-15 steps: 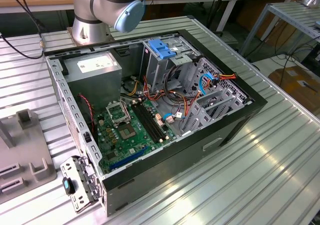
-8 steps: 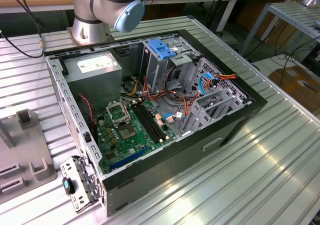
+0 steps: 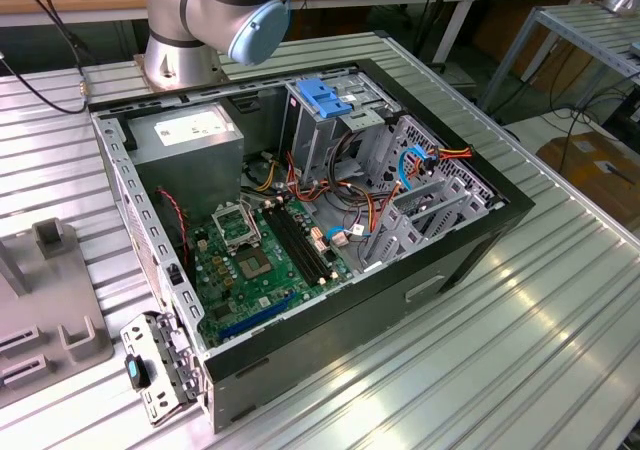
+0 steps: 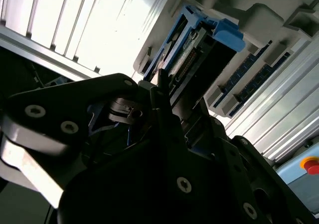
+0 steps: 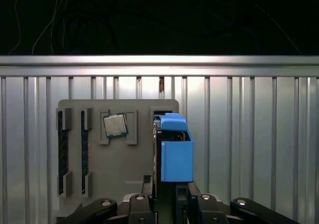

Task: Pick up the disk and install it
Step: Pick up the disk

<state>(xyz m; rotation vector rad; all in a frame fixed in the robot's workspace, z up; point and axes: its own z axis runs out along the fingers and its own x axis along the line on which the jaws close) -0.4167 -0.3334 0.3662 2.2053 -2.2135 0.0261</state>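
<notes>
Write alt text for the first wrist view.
A black gripper grips a grey hard disk in bright blue plastic rails, standing on edge over a flat grey holder tray. The tray holds a square silver processor chip and dark memory sticks, and lies on a ribbed aluminium table.

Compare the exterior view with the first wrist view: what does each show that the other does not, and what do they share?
Exterior view: the open computer case with its green board, and the arm's base. First wrist view: the gripper at the disk with blue rails, and a processor chip lying on a grey tray. Both: that grey tray and the ribbed metal table.
</notes>
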